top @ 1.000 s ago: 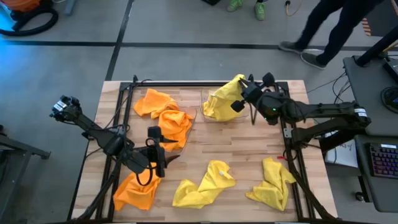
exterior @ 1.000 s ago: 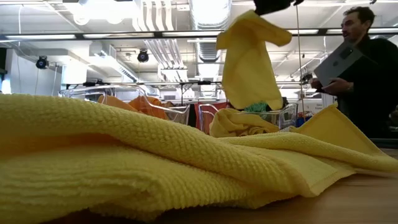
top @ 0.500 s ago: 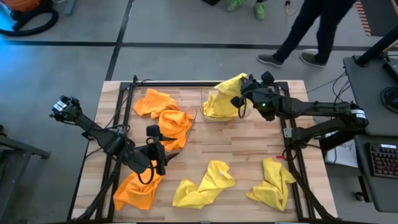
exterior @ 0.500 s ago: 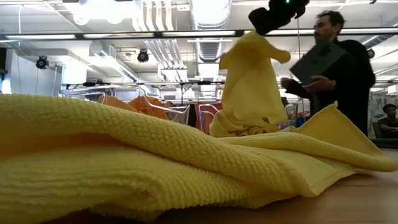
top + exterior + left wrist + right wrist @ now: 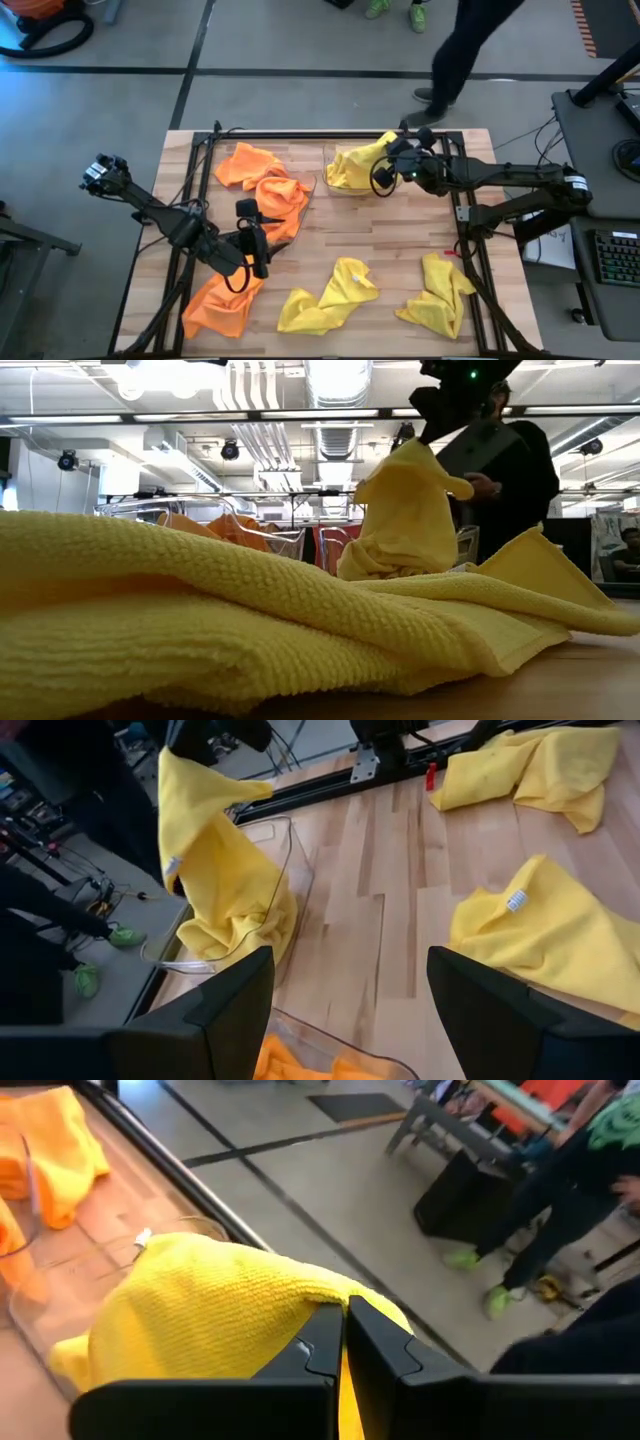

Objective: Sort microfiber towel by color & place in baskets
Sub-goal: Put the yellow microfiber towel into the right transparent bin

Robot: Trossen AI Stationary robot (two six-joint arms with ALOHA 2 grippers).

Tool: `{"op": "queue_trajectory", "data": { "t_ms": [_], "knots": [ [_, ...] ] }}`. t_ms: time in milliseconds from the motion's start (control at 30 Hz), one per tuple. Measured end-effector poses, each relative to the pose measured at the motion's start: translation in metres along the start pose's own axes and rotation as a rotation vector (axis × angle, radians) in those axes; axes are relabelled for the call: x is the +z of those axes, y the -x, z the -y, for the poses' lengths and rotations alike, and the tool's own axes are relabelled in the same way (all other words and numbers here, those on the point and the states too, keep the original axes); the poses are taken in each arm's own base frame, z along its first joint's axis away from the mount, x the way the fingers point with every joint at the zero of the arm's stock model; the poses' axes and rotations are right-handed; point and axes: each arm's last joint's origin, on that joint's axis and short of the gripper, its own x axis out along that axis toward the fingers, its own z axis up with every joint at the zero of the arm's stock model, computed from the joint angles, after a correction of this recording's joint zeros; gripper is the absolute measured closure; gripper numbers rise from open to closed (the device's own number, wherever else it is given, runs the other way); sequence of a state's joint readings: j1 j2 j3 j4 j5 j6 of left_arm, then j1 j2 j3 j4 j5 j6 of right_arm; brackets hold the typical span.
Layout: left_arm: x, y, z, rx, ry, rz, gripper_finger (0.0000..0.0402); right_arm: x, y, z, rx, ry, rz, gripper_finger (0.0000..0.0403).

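Both right pincer (image 5: 387,158) fingers clamp yellow towel (image 5: 355,165) above basket (image 5: 330,186).

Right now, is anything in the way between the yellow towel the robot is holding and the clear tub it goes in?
Nothing visible is in the way. The right gripper holds the yellow towel from above, and its lower part already lies inside the clear tub. Only more yellow cloth is in there, so it can keep going down.

I see grey floor (image 5: 300,40) round the table (image 5: 390,240); ceiling ducts (image 5: 335,390) overhead; a person (image 5: 505,470) stands behind
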State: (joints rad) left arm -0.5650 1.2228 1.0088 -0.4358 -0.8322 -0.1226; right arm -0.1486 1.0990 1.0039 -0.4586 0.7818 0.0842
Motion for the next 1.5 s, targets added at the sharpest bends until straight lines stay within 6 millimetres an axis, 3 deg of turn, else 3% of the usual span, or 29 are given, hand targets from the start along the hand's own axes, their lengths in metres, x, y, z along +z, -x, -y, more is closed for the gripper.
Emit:
{"op": "queue_trajectory", "data": {
  "t_ms": [400,600,900,1500],
  "knots": [
    [-0.001,0.000,0.000,0.000,-0.004,-0.006,0.0154,-0.011,-0.018,-0.019,0.073,-0.030,-0.094,0.0394],
    [-0.003,0.000,0.000,0.001,-0.014,-0.015,0.0154,-0.020,-0.035,-0.035,0.052,0.023,-0.152,0.0394],
    [-0.004,0.000,0.000,0.002,-0.012,-0.023,0.0154,-0.032,-0.054,-0.048,-0.119,0.118,-0.185,0.0394],
    [-0.005,0.000,0.000,0.003,0.000,-0.033,0.0154,-0.062,-0.085,-0.079,-0.059,0.152,-0.332,0.0394]
  ]
}}
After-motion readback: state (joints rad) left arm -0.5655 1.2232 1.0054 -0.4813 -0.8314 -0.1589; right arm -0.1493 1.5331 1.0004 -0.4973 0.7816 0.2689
